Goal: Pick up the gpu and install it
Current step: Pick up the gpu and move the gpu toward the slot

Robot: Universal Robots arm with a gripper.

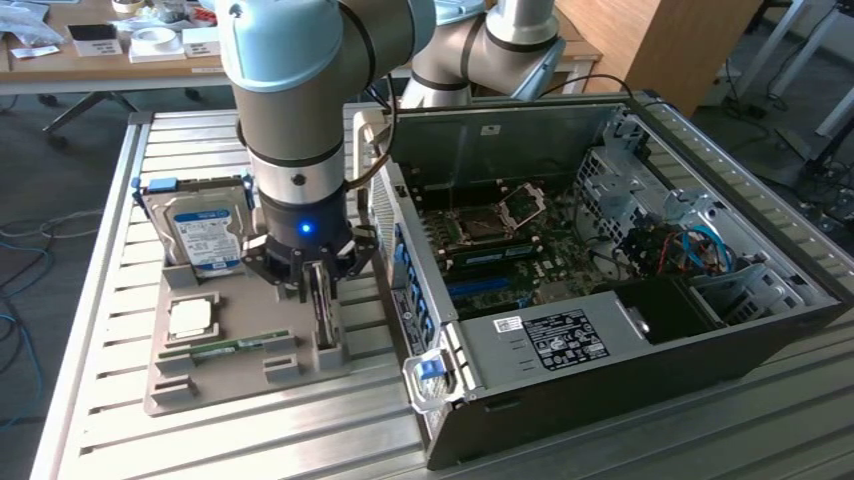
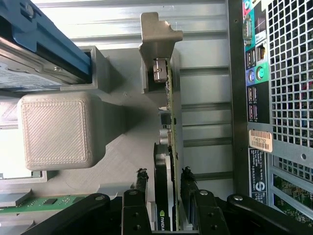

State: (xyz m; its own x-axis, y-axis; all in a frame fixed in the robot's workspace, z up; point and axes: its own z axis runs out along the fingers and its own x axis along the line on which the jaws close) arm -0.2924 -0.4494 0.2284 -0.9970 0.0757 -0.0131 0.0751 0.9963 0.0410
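Gripper hung low over the gray tray, jaws wide apart and gripping nothing. The gpu stood on edge in its tray slot, between the fingers, with a gap on either side. It was just beside the computer case. The print on the case's barcode sticker and the hard drive label was too small to read.

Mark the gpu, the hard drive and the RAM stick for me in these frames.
gpu (image 2: 160, 166), wrist view, on its black cooler.
hard drive (image 1: 210, 238), exterior view, on its blue-white label.
RAM stick (image 1: 224, 346), exterior view, mid-length on its green board.
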